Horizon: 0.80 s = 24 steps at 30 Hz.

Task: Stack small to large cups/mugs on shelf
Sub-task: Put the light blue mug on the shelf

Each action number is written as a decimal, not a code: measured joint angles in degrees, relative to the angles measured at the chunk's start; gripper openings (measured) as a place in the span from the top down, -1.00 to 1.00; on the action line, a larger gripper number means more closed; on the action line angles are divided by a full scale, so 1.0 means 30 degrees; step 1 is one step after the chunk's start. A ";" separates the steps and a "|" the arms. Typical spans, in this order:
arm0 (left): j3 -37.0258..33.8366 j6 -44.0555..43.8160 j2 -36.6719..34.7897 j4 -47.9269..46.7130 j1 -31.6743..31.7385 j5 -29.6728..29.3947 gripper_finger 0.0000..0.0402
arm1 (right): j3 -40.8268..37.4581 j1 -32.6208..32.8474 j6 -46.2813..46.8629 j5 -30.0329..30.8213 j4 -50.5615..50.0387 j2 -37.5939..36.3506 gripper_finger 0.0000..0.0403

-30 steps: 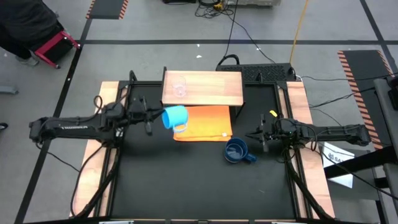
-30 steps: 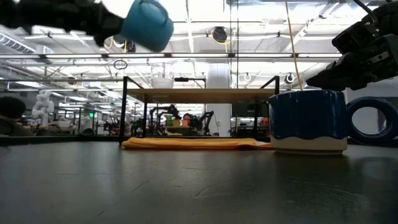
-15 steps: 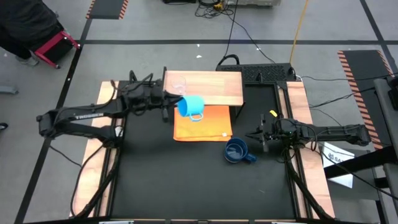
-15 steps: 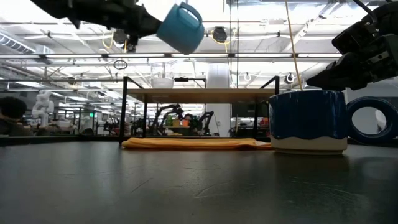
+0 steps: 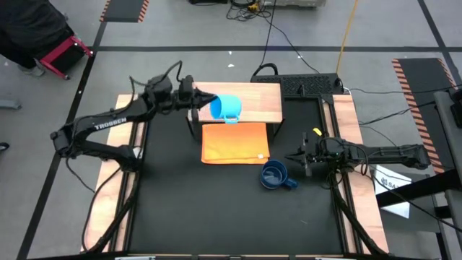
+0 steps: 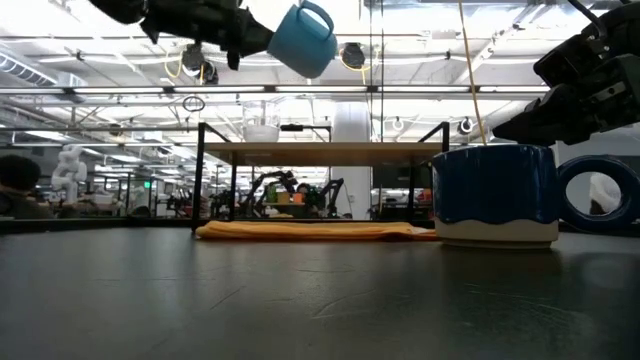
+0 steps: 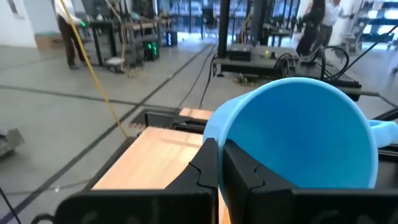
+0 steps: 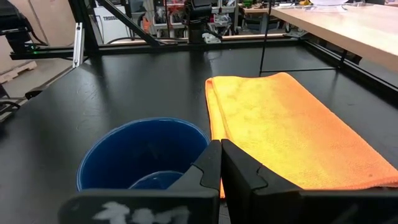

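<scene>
My left gripper (image 5: 204, 106) is shut on the light-blue mug (image 5: 225, 108), which hangs in the air above the left part of the light-wood shelf (image 5: 253, 101). A small clear glass cup (image 6: 262, 131) stands on the shelf board; in the high view the gripper and mug hide it. The dark-blue mug (image 5: 274, 175) stands upright on the black table, near the right corner of the orange cloth (image 5: 234, 142). My right gripper (image 5: 290, 159) is shut and waits just right of this mug; I cannot tell whether it touches the rim. My left gripper pinches the light-blue mug's wall at its edge (image 7: 216, 142) between its two fingers. The fingers lie level and come from the table's left side. The mug is lifted clear and tilted, with its handle (image 6: 315, 14) uppermost in the low view.
The orange cloth lies flat on the table in front of the shelf's black frame (image 6: 201, 180). A black box (image 5: 307, 85) with cables sits behind the shelf at the far right. Wooden strips (image 5: 350, 144) run along both table sides.
My left gripper has swung up, toward the table's far edge and to the right. It has carried the light-blue mug from above the cloth's left edge to above the shelf. The mug has stayed in the hold and has kept its handle uppermost in the low view.
</scene>
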 joint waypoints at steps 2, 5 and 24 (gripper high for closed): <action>0.1362 0.0187 0.0448 -0.1487 0.0294 0.0611 0.98 | 0.0000 0.0006 -0.0031 0.0000 0.0000 0.0000 1.00; 0.3530 0.0686 0.1248 -0.4186 0.0554 0.1035 0.98 | -0.0003 0.0003 -0.0131 0.0000 0.0000 0.0000 1.00; 1.2797 0.3739 0.7020 -1.3306 0.1939 0.2477 0.98 | -0.0003 0.0004 -0.0175 0.0000 0.0000 0.0007 1.00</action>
